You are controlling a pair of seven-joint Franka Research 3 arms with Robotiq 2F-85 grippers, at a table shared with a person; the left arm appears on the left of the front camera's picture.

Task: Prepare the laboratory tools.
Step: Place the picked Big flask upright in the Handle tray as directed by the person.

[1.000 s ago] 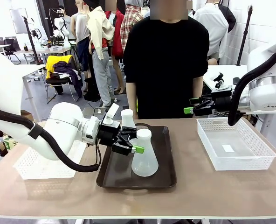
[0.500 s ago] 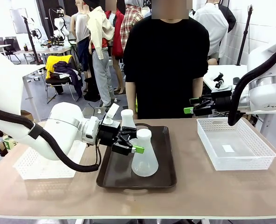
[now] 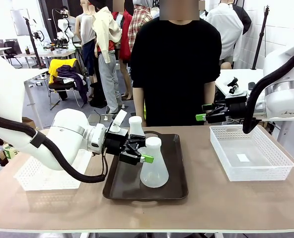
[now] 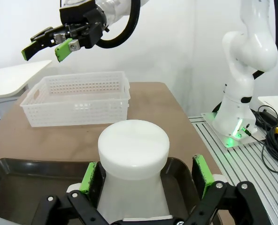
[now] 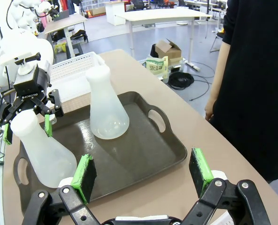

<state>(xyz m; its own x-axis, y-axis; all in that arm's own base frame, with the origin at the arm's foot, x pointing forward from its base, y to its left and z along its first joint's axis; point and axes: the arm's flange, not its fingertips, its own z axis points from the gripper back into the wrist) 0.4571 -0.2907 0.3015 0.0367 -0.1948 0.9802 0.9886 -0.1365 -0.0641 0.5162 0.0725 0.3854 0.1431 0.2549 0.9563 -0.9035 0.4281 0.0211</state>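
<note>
Frosted near flask (image 3: 153, 168) stands on the tray (image 3: 179, 191) between our left fingers (image 4: 88, 177), apart and apparently not touching; our right fingers (image 5: 84, 177) wait, apart.

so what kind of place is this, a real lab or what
Probably a robotics workshop rather than a working lab: two robot arms share a table with a person, the right one is mounted on a slotted metal bench, and cables and a cardboard box lie on the open floor.
</note>
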